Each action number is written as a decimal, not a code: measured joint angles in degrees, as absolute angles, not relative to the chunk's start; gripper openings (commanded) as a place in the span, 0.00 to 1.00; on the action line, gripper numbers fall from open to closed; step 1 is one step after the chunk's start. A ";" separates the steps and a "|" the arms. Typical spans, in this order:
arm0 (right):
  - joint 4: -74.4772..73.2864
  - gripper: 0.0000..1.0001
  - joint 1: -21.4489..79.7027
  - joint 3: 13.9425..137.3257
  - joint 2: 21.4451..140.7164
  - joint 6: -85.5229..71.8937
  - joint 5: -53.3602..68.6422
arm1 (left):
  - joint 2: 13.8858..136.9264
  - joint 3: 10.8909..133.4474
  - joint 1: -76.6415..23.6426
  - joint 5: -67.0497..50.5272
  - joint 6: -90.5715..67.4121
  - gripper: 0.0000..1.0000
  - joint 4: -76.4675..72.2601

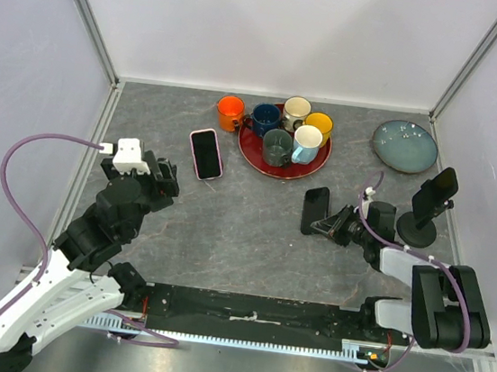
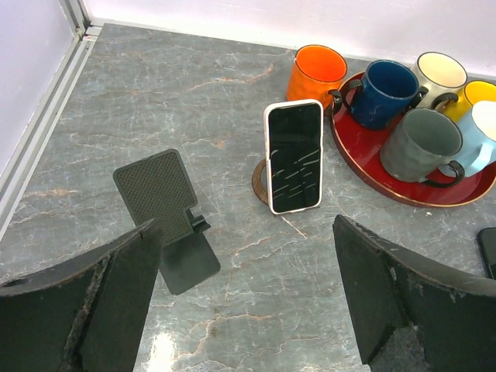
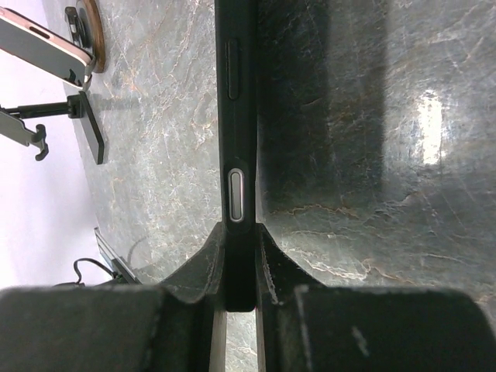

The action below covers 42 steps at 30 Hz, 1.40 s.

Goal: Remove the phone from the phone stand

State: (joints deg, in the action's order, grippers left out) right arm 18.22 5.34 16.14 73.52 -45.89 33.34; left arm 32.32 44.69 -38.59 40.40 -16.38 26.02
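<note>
Right gripper (image 1: 329, 223) was clamped on the black phone (image 1: 315, 211), pinching its thin edge between both fingers! The phone was held flat at about 9 o'clock from the tall stand (image 1: 428, 211), clear of it. Over on the other side, the left gripper (image 1: 161, 175) hung with its jaws wide apart, above a bare folding stand (image 2: 165, 213). At 1 o'clock from that, a pink phone (image 1: 205, 153) leaned on a round stand (image 2: 258, 180), just beside the tray (image 1: 316, 165) of mugs (image 1: 278, 146).

Red tray (image 1: 252, 156) of mugs (image 1: 277, 147), orange mug (image 1: 229, 111) beside it — grey-blue plate (image 1: 405, 145)
</note>
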 measured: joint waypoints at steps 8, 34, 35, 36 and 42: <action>18.57 0.32 4.84 17.69 76.60 -44.47 34.15 | 32.12 44.60 -38.24 40.34 -16.14 0.96 25.98; -0.30 0.98 3.97 23.90 69.47 -34.02 22.48 | 34.04 44.60 -37.32 38.41 -16.14 0.95 26.02; -1.32 0.98 3.95 23.99 68.95 -33.58 22.04 | 34.30 44.60 -37.28 38.41 -16.16 0.95 26.02; -2.28 0.98 3.95 24.08 68.53 -33.17 21.58 | 34.52 44.60 -37.21 38.35 -16.16 0.95 26.02; -10.55 0.98 3.95 25.23 64.18 -30.50 17.06 | 37.06 44.62 -37.04 36.82 -16.21 0.95 26.09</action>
